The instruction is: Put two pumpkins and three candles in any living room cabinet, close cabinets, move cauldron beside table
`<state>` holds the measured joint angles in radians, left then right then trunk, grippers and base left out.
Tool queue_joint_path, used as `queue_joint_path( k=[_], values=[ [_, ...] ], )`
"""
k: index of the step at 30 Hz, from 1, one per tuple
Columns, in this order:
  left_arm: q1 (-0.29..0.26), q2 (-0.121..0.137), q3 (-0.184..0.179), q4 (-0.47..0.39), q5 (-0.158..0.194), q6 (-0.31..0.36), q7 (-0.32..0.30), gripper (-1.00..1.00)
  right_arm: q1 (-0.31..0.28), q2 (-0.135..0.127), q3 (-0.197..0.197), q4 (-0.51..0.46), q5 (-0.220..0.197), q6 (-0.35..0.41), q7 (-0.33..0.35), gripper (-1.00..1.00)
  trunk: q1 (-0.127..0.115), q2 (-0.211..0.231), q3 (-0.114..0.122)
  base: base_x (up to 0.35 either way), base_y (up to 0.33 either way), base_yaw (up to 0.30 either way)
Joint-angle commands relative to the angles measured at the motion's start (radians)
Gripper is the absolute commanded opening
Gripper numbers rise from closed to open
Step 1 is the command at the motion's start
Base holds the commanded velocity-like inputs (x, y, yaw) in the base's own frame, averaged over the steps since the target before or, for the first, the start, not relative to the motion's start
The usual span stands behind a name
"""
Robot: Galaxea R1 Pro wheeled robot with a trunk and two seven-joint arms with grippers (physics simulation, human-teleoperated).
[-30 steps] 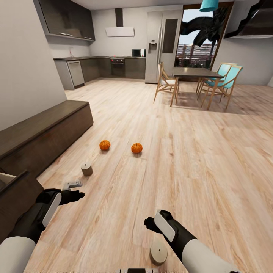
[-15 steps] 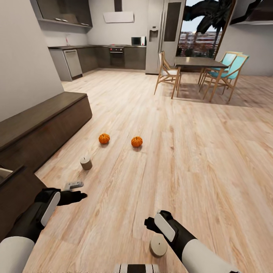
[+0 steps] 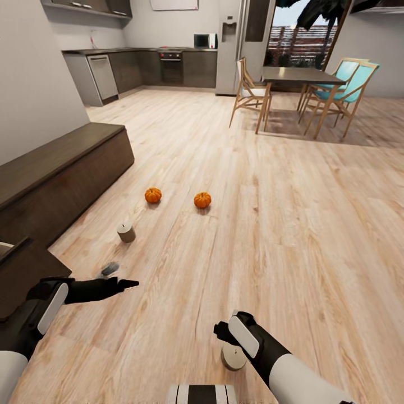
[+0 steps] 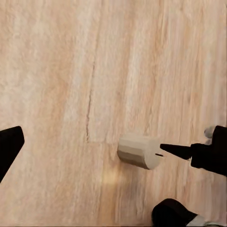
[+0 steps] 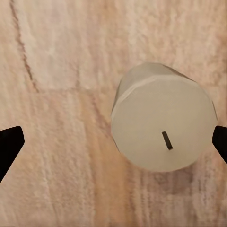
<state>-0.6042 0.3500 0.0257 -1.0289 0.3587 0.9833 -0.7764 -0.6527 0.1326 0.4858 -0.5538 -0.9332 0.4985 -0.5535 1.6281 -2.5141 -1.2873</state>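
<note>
The right gripper [image 5: 113, 144], jaws apart over a candle [image 5: 163, 118] standing on the floor at frame center-right, should be shifted w/ the candle centered betw. the tips, then lowered & shut gently.

Two orange pumpkins sit on the floor, one to the left [image 3: 152, 194] and one to the right [image 3: 202, 200]. Two candles show, one far [image 3: 125, 230] and one near [image 3: 233, 357]. Far off stand one dining table [image 3: 300, 75] and three chairs.

open floor [image 3: 292, 235] rt of cabinet [image 3: 62, 179]
</note>
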Motion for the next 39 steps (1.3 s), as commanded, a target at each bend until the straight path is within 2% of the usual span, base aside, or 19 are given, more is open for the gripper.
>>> queue_joint_path(
  k=[1, 3, 4, 5, 7, 10, 13, 22, 34, 39],
  values=[
    [0.000, 0.017, 0.003, 0.002, 0.000, 0.004, -0.063, 1.00, -0.001, -0.001, 0.005, -0.001, -0.007, 0.002, -0.008, 1.00, 0.000, -0.001, -0.005, 0.000, 0.000, 0.000],
    [0.000, 0.049, 0.009, 0.004, 0.003, 0.005, -0.158, 1.00, -0.001, -0.001, 0.005, -0.001, -0.007, 0.002, -0.008, 1.00, 0.001, -0.001, -0.013, 0.000, 0.000, 0.000],
    [0.000, 0.059, 0.011, 0.005, 0.004, 0.005, -0.180, 1.00, -0.001, -0.001, 0.005, -0.001, -0.007, 0.002, -0.008, 1.00, 0.002, -0.001, -0.016, 0.000, 0.000, 0.000],
    [0.000, 0.091, 0.018, 0.005, 0.006, 0.005, -0.241, 1.00, -0.001, -0.001, 0.005, -0.001, -0.007, 0.002, -0.008, 1.00, 0.002, -0.002, -0.020, 0.000, 0.000, 0.000],
    [0.000, 0.115, 0.024, 0.011, 0.006, 0.006, -0.302, 1.00, -0.001, -0.001, 0.005, -0.001, -0.007, 0.002, -0.008, 1.00, 0.003, -0.002, -0.028, 0.000, 0.000, 0.000],
    [0.000, 0.141, 0.028, 0.018, 0.004, 0.006, -0.386, 1.00, -0.001, -0.001, 0.005, -0.001, -0.007, 0.002, -0.008, 1.00, 0.004, -0.002, -0.036, 0.000, 0.000, 0.000],
    [0.000, 0.155, 0.029, 0.020, 0.002, 0.006, -0.433, 1.00, -0.001, -0.001, 0.005, -0.001, -0.007, 0.002, -0.008, 1.00, 0.004, -0.002, -0.036, 0.000, 0.000, 0.000],
    [0.000, 0.165, 0.030, 0.020, -0.003, 0.006, -0.470, 1.00, -0.001, -0.009, 0.004, -0.001, -0.007, 0.002, -0.010, 1.00, 0.004, -0.002, -0.036, 0.000, 0.000, 0.000],
    [0.000, 0.165, 0.030, 0.020, -0.006, 0.006, -0.472, 1.00, -0.001, -0.011, 0.002, 0.013, -0.007, 0.001, -0.013, 1.00, 0.004, -0.002, -0.036, 0.000, 0.000, 0.000],
    [0.000, 0.165, 0.030, 0.020, -0.001, 0.006, -0.475, 1.00, -0.001, -0.011, 0.002, 0.050, -0.006, -0.048, -0.013, 1.00, 0.004, -0.003, -0.040, 0.000, 0.000, 0.000]
  ],
)
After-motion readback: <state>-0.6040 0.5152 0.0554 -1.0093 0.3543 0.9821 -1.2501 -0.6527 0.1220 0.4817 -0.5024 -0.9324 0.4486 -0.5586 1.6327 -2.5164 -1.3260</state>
